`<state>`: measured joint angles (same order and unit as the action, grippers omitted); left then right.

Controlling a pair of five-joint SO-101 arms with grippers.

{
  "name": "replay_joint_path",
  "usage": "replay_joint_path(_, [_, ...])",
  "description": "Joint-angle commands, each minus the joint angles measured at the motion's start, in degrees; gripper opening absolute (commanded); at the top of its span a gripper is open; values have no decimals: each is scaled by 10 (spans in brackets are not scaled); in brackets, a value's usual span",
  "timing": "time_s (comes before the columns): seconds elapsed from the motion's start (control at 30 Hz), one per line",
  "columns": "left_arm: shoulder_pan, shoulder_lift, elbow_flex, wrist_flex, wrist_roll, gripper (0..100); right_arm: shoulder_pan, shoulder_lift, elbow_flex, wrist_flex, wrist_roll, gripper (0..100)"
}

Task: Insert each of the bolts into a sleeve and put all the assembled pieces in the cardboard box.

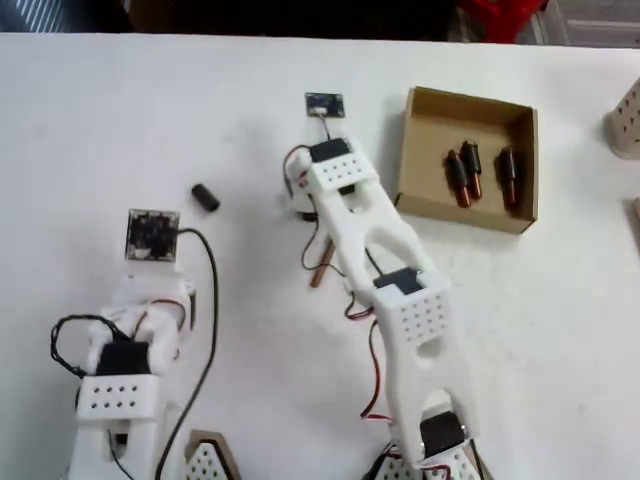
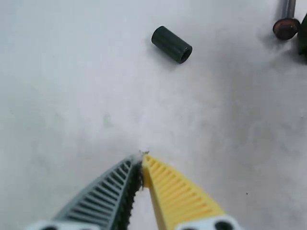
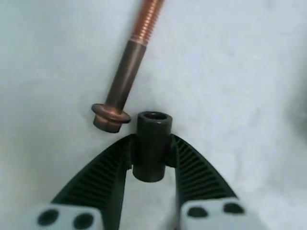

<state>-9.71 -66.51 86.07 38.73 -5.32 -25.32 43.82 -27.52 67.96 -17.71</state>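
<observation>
White table (image 1: 100, 120), right claw (image 3: 151, 141) stretched forward, tight around a sleeve (image 3: 153, 125) (left claw (image 2: 141, 162) closed, empty)

My left arm (image 1: 118, 375) is folded back at the near left of the desk (image 1: 100, 120). My left hand (image 2: 141, 165) hangs low over the surface, grey and yellow fingers pressed tip to tip. My right arm (image 1: 400, 300) is stretched forward across the middle. My right hand (image 3: 151, 141) points down, black fingers clamped on a sleeve (image 3: 152, 129).

The left arm (image 1: 115, 385) and right arm (image 1: 400, 295) are white plastic with hole-dotted panels, black motors, and red and black cables. The left gripper (image 2: 142, 162) is ribbed grey and yellow, the right gripper (image 3: 151, 140) black.
</observation>
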Motion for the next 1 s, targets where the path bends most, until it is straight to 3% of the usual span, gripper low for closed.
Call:
replay_joint_path(0.0, [8,-12,-6,2,-5,23,3,-1,-9,-10,-2,36])
replay_joint_path(0.17, [8,-12,-6,2,-5,23,0,-6,-7,0,-2,13])
replay_joint_path(0.3, [8,-12,-6,2,-5,23,-1,-36,-15,55,-1,16])
replay_joint_path(0.5, [8,-11,10,-38,-5,23,-14,-95,-13,167,75,16])
replay_joint_path(0.7, [8,-11,11,-42,-4,23,0,-149,-12,242,76,16])
replay_joint_path(0.97, [8,-11,11,-42,-4,23,22,-236,68,263,78,16])
